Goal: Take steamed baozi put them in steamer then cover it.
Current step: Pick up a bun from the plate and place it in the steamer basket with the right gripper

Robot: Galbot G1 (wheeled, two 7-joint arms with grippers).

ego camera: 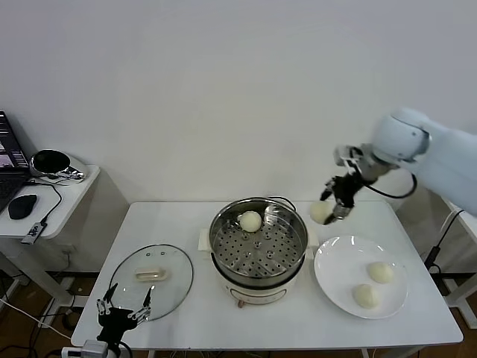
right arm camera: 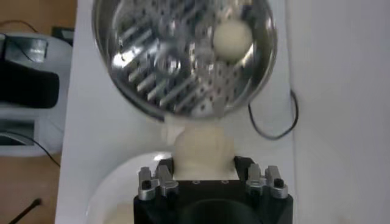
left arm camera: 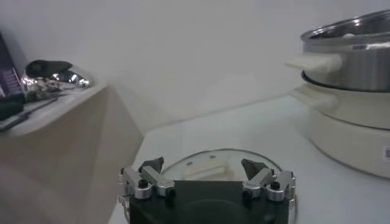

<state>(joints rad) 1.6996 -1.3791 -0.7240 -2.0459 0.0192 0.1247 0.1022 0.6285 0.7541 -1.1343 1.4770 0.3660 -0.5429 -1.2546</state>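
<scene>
Clamping one steamed baozi (ego camera: 321,212) in my right gripper (ego camera: 337,211), raised above the table (ego camera: 179,224) between steamer (ego camera: 258,240) and plate (ego camera: 333,270). Steamer lies just left and nearer, one bun (ego camera: 250,221) already inside. Two buns on the plate. Left gripper (ego camera: 124,305), fingers apart, idles by the cover (ego camera: 153,278).

steamer (ego camera: 258,246) uncovered, reachable from above, cover (ego camera: 153,274) well aside, one baozi (ego camera: 250,221) on its tray
</scene>
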